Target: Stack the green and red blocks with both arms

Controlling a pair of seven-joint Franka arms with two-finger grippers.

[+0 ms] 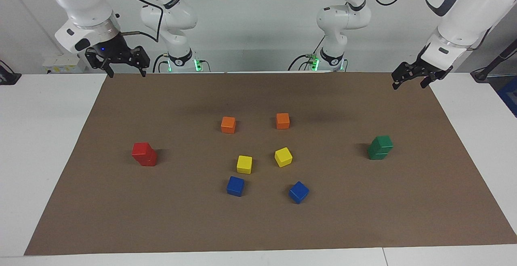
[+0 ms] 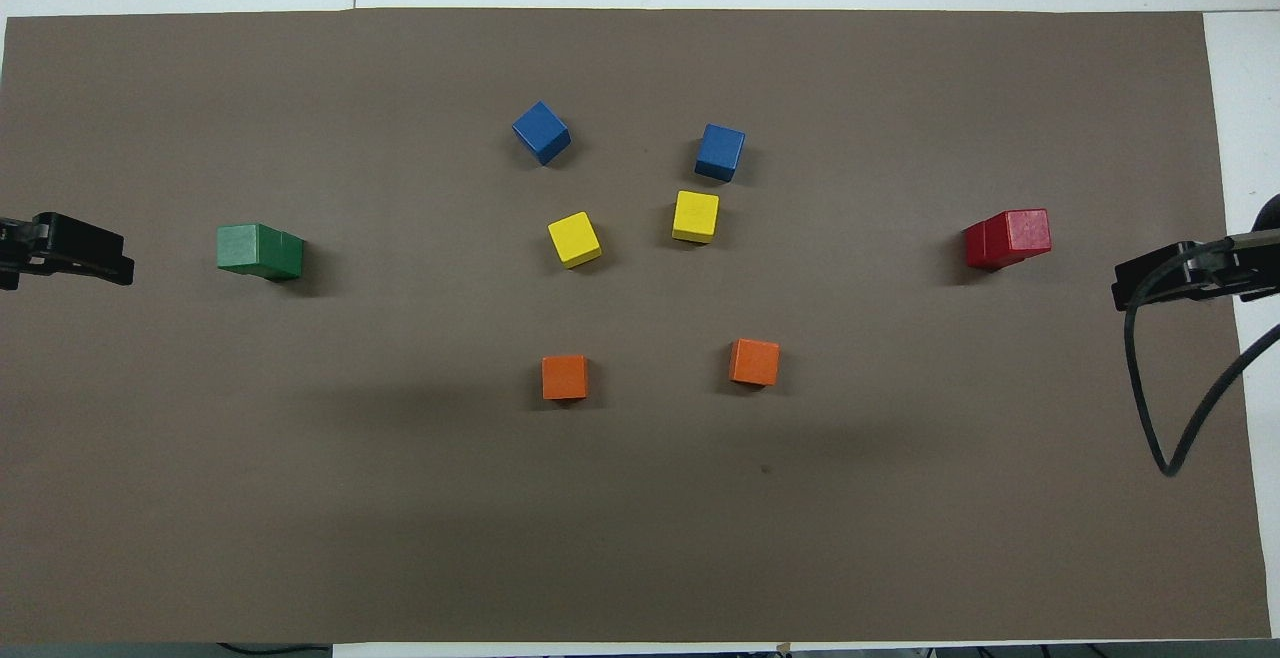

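Two red blocks stand as a stack (image 1: 144,154) toward the right arm's end of the mat; the stack also shows in the overhead view (image 2: 1008,238). Two green blocks stand as a stack (image 1: 380,147) toward the left arm's end, also in the overhead view (image 2: 259,250). The upper cube of each stack sits slightly turned on the lower one. My right gripper (image 1: 126,73) is open and empty, raised over the middle of the mat's right edge in the overhead view. My left gripper (image 1: 408,85) is open and empty over the middle of the mat's left edge in the overhead view. Both are well apart from the stacks.
In the middle of the brown mat (image 1: 258,225) lie two orange cubes (image 1: 228,125) (image 1: 282,121), two yellow cubes (image 1: 244,164) (image 1: 283,157) and two blue cubes (image 1: 235,186) (image 1: 299,192), the blue ones farthest from the robots. White table surrounds the mat.
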